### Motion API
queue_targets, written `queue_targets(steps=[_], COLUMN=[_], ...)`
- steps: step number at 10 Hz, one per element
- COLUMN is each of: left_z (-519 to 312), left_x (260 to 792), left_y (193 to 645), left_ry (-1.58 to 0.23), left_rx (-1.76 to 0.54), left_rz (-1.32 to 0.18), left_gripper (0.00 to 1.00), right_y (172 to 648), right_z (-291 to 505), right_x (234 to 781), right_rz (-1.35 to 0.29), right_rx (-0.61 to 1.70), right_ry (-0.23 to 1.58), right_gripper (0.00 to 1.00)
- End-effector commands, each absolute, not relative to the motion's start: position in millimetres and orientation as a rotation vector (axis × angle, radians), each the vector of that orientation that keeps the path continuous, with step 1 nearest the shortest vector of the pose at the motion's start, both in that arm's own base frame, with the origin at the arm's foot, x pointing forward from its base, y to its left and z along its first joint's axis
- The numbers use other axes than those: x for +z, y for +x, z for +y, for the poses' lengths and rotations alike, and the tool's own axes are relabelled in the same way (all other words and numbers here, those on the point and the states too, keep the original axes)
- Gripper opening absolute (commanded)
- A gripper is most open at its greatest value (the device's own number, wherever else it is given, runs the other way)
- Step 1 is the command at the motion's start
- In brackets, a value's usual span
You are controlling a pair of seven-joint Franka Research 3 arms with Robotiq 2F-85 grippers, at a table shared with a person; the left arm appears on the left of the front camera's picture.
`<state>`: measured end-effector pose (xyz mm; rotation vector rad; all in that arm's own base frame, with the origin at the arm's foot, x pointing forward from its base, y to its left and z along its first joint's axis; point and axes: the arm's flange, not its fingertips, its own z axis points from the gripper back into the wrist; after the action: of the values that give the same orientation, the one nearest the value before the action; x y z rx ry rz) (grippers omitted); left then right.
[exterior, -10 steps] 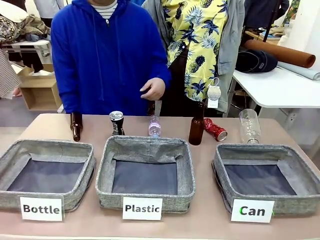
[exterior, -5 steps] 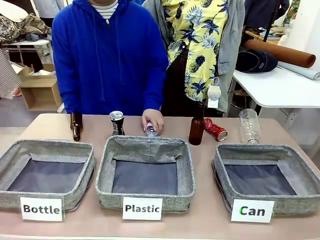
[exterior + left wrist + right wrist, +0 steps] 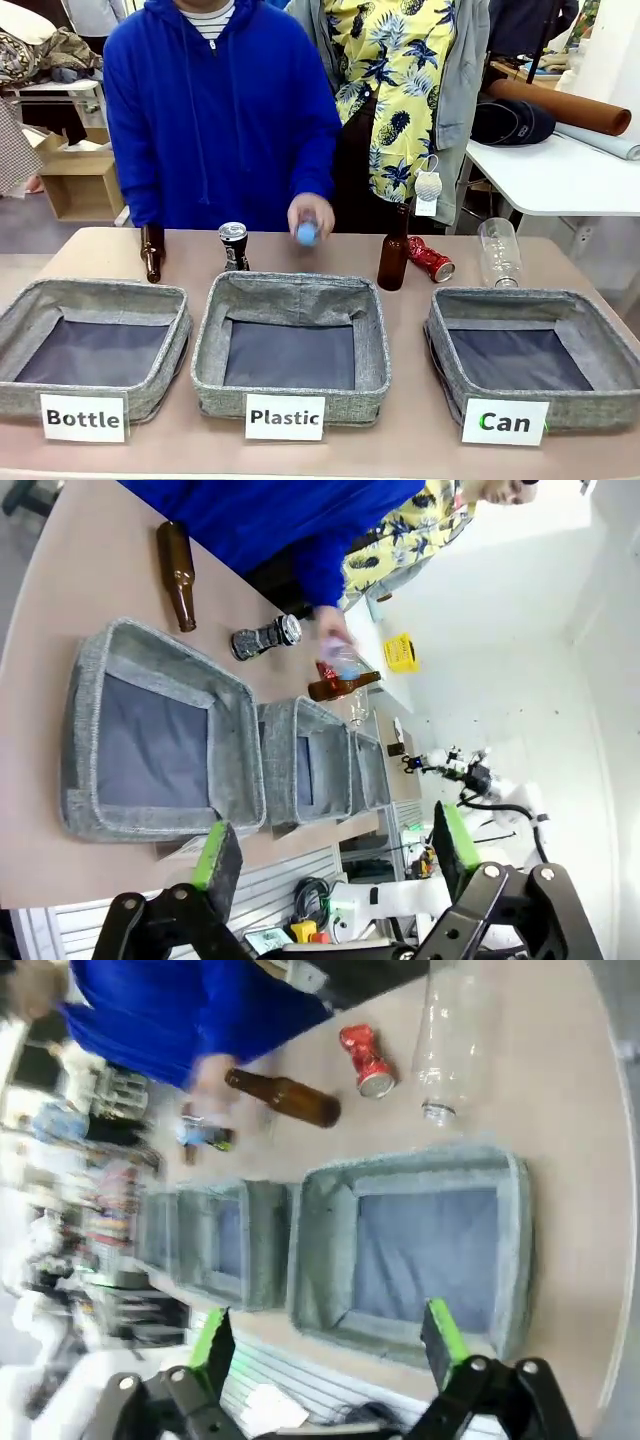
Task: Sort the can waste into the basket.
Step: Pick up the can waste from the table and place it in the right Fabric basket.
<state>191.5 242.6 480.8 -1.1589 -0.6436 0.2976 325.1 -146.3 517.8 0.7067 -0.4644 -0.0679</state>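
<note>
1. Cans are looking light and thin to me, so a hard squeeze is probably going to dent them. They are shiny and smooth too, so they may be slipping between the pads.
2. The red can [image 3: 431,259] is lying on its side at the far side of the table [image 3: 410,425], just behind the Can basket [image 3: 520,298]. It is sitting between a brown bottle [image 3: 393,258] and a clear plastic bottle [image 3: 498,252]. It is looking crushed and bumpy. Taking it across its squashed middle is seeming best to me.
3. The black can [image 3: 234,245] is standing up behind the Plastic basket [image 3: 290,290], well apart from the Can basket. It is slim with a silver top. Taking it around its sides is seeming safe, since it may be tipping over.
4. The Can basket is sitting on the robot's right, grey and soft, with nothing lying inside.
5. The left gripper [image 3: 335,838] and the right gripper [image 3: 328,1330] are both holding their jaws wide apart, with nothing between them.
6. A person's hand [image 3: 310,212] is holding a small plastic bottle [image 3: 307,234] up above the table, near the black can.
</note>
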Motion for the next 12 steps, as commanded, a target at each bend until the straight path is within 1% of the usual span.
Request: queue_targets(steps=[1, 2, 3, 4, 5, 7, 8, 9, 11, 12], left_z=[243.6, 243.6, 243.6, 243.6, 243.6, 243.6, 243.6, 243.6, 243.6, 243.6], left_x=[483.1, 483.1, 483.1, 483.1, 483.1, 483.1, 483.1, 483.1, 483.1, 483.1], left_y=[193.7, 193.7, 193.7, 193.7, 193.7, 193.7, 193.7, 193.7, 193.7, 193.7], left_ry=[-1.164, -1.164, -1.164, -1.164, -1.164, -1.164, -1.164, -1.164, -1.164, -1.164], left_rx=[0.28, 0.28, 0.28, 0.28, 0.28, 0.28, 0.28, 0.28, 0.28, 0.28], left_rz=[-0.658, -0.658, -0.658, -0.658, -0.658, -0.658, -0.658, -0.658, -0.658, -0.658], left_gripper=[1.0, 1.0, 1.0, 1.0, 1.0, 1.0, 1.0, 1.0, 1.0, 1.0], right_y=[392.9, 416.1, 430.9, 436.6, 414.9, 414.9, 430.8, 450.0, 502.2, 528.7], right_z=[-83.7, -55.0, -28.0, -17.4, -15.6, -15.6, -6.4, -3.0, 14.3, 25.7], right_x=[540.6, 533.8, 522.9, 515.2, 539.1, 539.1, 524.1, 527.3, 518.7, 509.2], right_rz=[-0.393, -0.374, -0.353, -0.373, -0.416, -0.416, -0.399, -0.433, -0.444, -0.41], right_rx=[0.098, 0.05, 0.091, 0.102, 0.122, 0.122, 0.131, 0.111, 0.19, 0.261], right_ry=[0.385, 0.237, 0.192, 0.116, 0.289, 0.289, 0.221, 0.2, 0.178, 0.14], right_gripper=[1.0, 1.0, 1.0, 1.0, 1.0, 1.0, 1.0, 1.0, 1.0, 1.0])
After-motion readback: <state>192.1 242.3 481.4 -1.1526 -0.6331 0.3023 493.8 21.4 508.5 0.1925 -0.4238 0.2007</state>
